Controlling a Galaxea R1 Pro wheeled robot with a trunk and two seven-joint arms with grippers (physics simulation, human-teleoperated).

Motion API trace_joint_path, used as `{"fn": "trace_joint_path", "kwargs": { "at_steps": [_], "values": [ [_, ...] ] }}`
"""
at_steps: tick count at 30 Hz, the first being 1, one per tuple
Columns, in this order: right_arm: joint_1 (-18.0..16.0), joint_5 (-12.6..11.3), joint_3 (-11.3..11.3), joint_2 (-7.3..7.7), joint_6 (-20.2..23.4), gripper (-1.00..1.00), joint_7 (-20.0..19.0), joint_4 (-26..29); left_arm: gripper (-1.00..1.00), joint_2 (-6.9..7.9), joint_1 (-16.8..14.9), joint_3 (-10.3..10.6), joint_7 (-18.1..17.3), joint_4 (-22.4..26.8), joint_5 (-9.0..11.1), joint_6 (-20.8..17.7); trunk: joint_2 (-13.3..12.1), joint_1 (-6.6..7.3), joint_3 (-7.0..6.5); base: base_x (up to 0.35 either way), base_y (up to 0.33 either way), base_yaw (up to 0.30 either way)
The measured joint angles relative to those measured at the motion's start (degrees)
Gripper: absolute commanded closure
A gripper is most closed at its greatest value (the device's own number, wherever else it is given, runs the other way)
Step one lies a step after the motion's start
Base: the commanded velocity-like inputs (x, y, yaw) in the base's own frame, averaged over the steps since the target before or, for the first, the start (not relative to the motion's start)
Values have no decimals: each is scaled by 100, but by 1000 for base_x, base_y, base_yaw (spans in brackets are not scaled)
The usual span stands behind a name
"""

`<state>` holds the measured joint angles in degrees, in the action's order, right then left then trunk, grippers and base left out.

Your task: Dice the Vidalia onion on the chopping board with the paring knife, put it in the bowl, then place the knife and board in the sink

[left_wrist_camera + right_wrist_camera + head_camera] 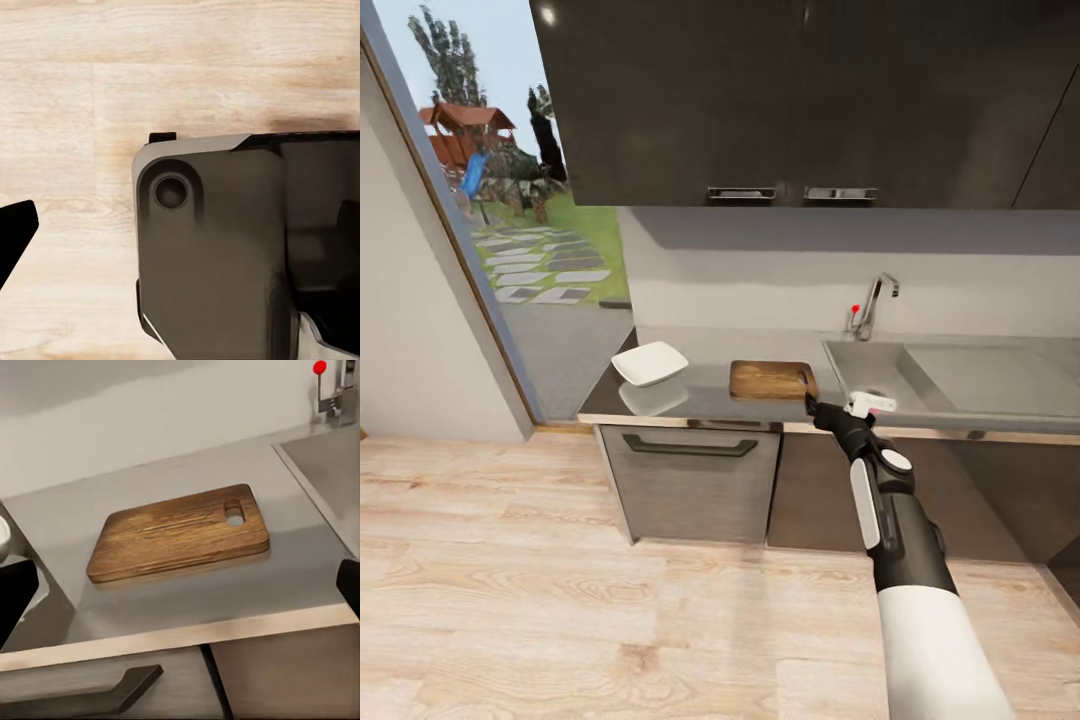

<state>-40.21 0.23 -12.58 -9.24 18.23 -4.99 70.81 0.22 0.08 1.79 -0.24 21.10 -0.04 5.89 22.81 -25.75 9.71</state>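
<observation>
Here the chopping board [180, 534] lies flat on the surface [300, 577], just ahead of the right pincer [812, 407] and apart from it. It looks a stiff slab of dark wood with rounded edges and a cut-out slot at 1 corner, on the side nearer the sink [960, 375]. I judge it rigid and fairly light, but low and flush to the glossy surface, so slippery to get under. The surest hold is probably across the thin edge facing the pincer, or at the slot end, perhaps after sliding it until an edge overhangs the front lip.

The bowl [650, 362] stands beyond the board's far end from the sink, well apart from the pincer; it looks hard, smooth and breakable, best taken by its rim. No knife or onion can be made out on the board.

In the right wrist view 2 dark fingertips [15, 596] sit at opposite edges of the frame, so the right pincer is spread wide, with nothing between its jaws and touching nothing. It hangs at the front edge of the surface, above the drawer handle [82, 690].

The left pincer [11, 240] shows 1 dark tip over the wooden floor [90, 90], beside a dark part of the robot's body [217, 255]; its spread I cannot tell.
</observation>
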Motion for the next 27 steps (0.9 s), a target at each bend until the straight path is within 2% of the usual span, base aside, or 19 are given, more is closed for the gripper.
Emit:
{"fn": "trace_joint_path", "kwargs": {
  "at_steps": [6, 7, 10, 13, 16, 23, 27],
  "values": [
    [16, 21, -2, 10, -480, -100, 5, -626, -100, 1, 0, -10, 13, 5, 8, 0, 0, 0, 0, -2, -1, 0],
    [19, 65, -4, 16, -594, -100, 7, -785, -100, 1, 0, -10, 17, 5, 9, 0, 0, 0, 0, 0, 0, 0],
    [127, 424, -3, 23, -1291, -100, 19, -1356, -100, 1, 0, -15, 28, 6, 11, 0, 0, 0, 0, 0, 0, 0],
    [228, 548, 0, 24, -1660, -100, 26, -1674, -100, 1, 0, -18, 30, 14, 12, 0, 0, 0, 1, 0, 0, 0],
    [349, 592, 3, 27, -1833, -100, 26, -1854, -100, 1, 0, -19, 31, 16, 12, 0, 0, 0, 0, 0, 0, 0],
    [893, 652, 0, 36, -2243, -100, -132, -1972, -100, 16, 0, -20, 32, 23, 17, 0, 1, 0, 1, 0, 0, 0],
    [1240, 861, -6, 43, -2452, -100, -271, -1982, -100, 25, 0, -20, 32, 24, 19, 0, 1, 0, 1, 0, 0, 0]
  ]
}}
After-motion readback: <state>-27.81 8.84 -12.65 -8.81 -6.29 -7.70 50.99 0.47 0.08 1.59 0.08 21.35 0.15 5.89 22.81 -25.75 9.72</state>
